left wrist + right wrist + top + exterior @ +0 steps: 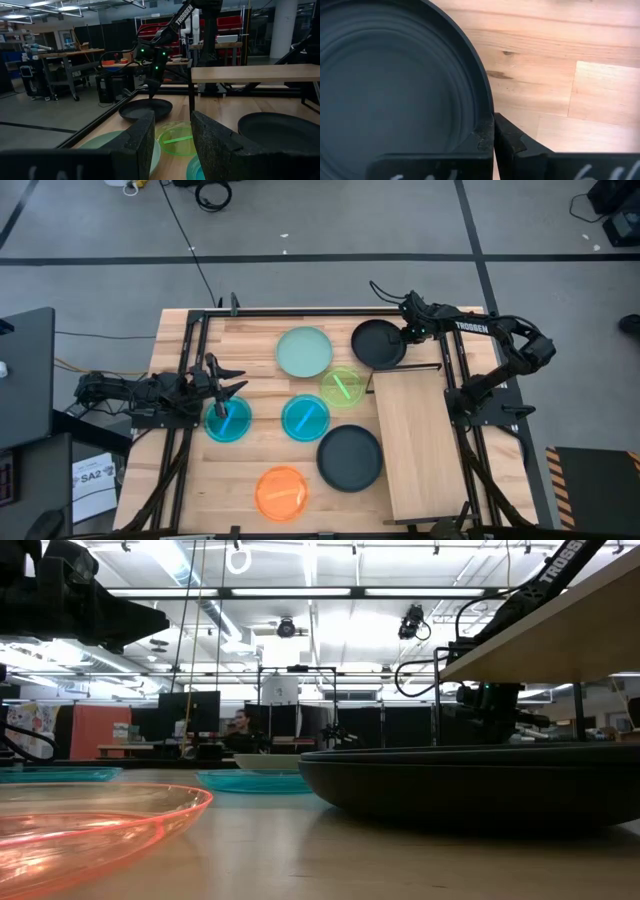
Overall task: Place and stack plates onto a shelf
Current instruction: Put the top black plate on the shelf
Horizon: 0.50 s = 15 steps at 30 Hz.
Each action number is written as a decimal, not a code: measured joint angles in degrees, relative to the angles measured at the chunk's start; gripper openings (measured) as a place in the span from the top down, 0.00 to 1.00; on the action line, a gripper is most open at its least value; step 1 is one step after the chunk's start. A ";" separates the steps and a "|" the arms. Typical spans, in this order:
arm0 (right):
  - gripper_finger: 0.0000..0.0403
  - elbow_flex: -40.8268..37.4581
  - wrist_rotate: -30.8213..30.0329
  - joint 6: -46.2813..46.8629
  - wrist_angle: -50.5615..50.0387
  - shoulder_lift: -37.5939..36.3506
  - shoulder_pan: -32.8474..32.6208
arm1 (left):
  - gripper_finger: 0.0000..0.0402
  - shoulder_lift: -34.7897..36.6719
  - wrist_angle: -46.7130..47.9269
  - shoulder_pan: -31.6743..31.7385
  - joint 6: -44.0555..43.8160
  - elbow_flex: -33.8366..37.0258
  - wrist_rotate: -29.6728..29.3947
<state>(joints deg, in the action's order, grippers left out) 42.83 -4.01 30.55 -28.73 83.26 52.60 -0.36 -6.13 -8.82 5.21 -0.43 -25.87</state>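
1. Right gripper [493,142]: fingers pinched together on the rim of the far black plate [378,344]. In the right wrist view one finger sits inside the lip and the other outside, with the rim between them.
2. That plate lies flat on the tabletop [262,328] near the far edge, just beyond the far end of the shelf [420,445]. It does not look lifted yet.
3. Shelf: a raised light-wood board on the right side of the table, bare on top. No plate is on it yet, so the task is at its start.
4. Judged step: raise the plate by its rim and carry it over to the shelf. An edge grip means the plate will hang and want to tilt. Lift slowly, clear the shelf edge before moving across, and set the plate down flat, well inside the board.
5. Watch the lime green plate [343,386], which lies beside the shelf's far left corner. Keep the swing away from it.
6. Left gripper [226,383]: fingers apart, holding nothing, waiting above the left cyan plate [228,420].
7. Other plates: mint plate [304,351], second cyan plate [305,417], near black plate [350,458] and orange plate [281,491], all on the tabletop.
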 joint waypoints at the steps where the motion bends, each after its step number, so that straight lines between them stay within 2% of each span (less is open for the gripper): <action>1: 0.99 0.00 0.00 0.00 0.00 -0.09 0.02 | 0.66 0.00 0.00 0.02 -0.01 -0.02 0.00; 15: 0.99 0.02 0.48 0.79 -0.07 -8.18 2.16 | 0.66 0.00 0.00 0.00 0.00 -0.01 0.00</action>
<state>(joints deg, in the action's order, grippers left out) 42.85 -3.53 31.33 -28.80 75.08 54.76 -0.36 -6.13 -8.82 5.21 -0.44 -25.87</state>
